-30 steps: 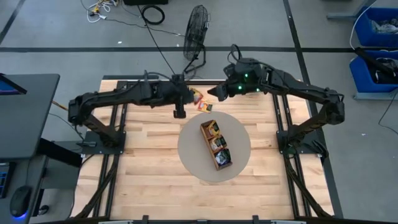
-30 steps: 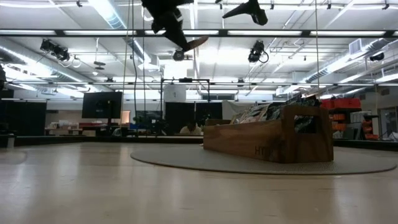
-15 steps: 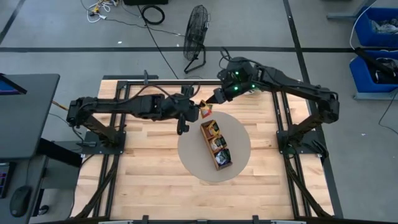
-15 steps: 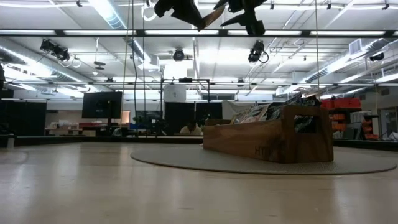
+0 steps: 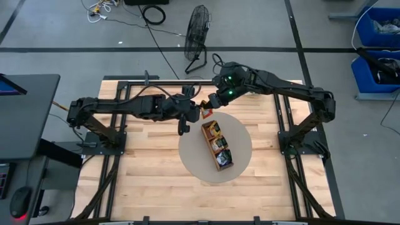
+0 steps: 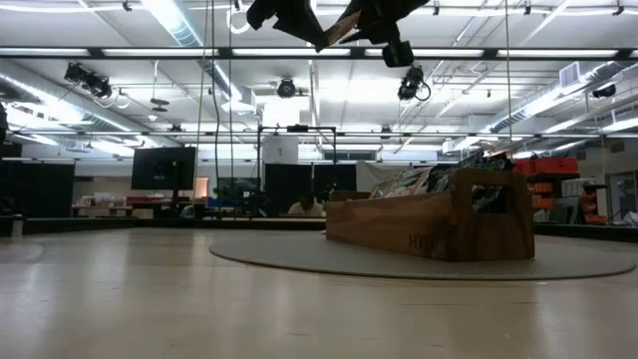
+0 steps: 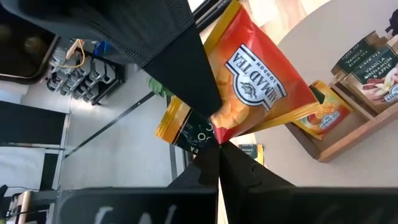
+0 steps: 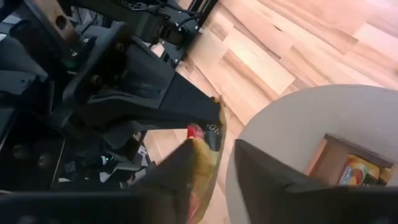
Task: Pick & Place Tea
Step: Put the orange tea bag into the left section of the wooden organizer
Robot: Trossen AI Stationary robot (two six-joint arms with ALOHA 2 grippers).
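Since the earlier high view, the right tool [image 5: 214, 102] has closed in on the left tool [image 5: 199, 107] above the far rim of the round mat [image 5: 240, 156] — a handover appears under way.

Low view: both tools hang high above the tabletop [image 6: 150, 299], the sachet between them.

Left wrist view: the left tool is clamped on an orange tea sachet [image 7: 261, 93].

Right wrist view: the right tool's fingers [image 8: 273, 174] stand apart around the sachet's edge — not yet gripping.

More tea sits in the wooden tray [image 5: 222, 164], whose end compartment still has room. A loose sachet lies just beyond the mat.
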